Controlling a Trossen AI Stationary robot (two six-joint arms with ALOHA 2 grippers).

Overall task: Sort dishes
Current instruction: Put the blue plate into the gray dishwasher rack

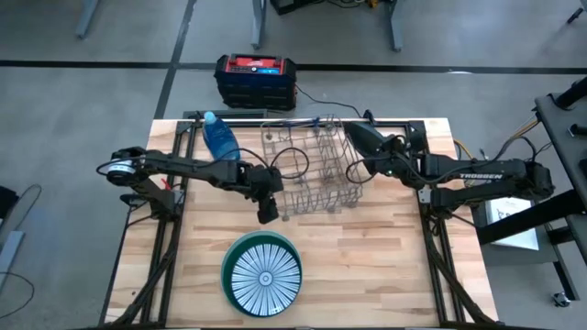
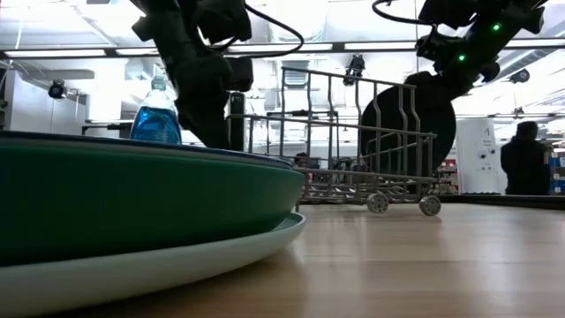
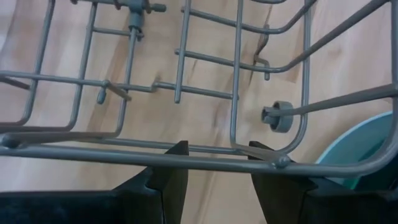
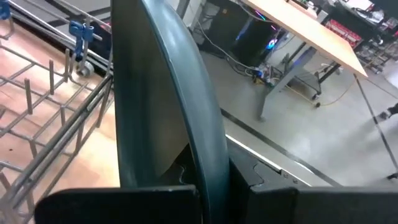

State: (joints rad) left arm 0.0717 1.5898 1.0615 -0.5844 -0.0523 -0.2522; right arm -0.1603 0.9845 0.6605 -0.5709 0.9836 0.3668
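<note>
High view, left arm: reaches in from the table's left edge; the left gripper (image 1: 268,209) points down at the wire rack's (image 1: 307,174) near left corner.
High view, right arm: stretches in from the right, "TROSSEN" on its link; the right gripper (image 1: 390,158) holds a dark teal plate (image 1: 359,139) on edge at the rack's right side.
High view, stack: a striped plate (image 1: 265,274) sits on a green plate (image 1: 240,245) near the front edge, with bare wood on either side.
High view, bottle: a blue bottle (image 1: 219,139) stands left of the rack.
Low view: the teal plate (image 2: 409,110) hangs upright against the rack's end bars; a person (image 2: 525,159) stands far behind.
Left wrist view: fingers (image 3: 169,177) spread apart, both crossed by the rack's lower rim wire without clamping it.
Right wrist view: fingers clamped shut on the teal plate's rim (image 4: 186,81).
</note>
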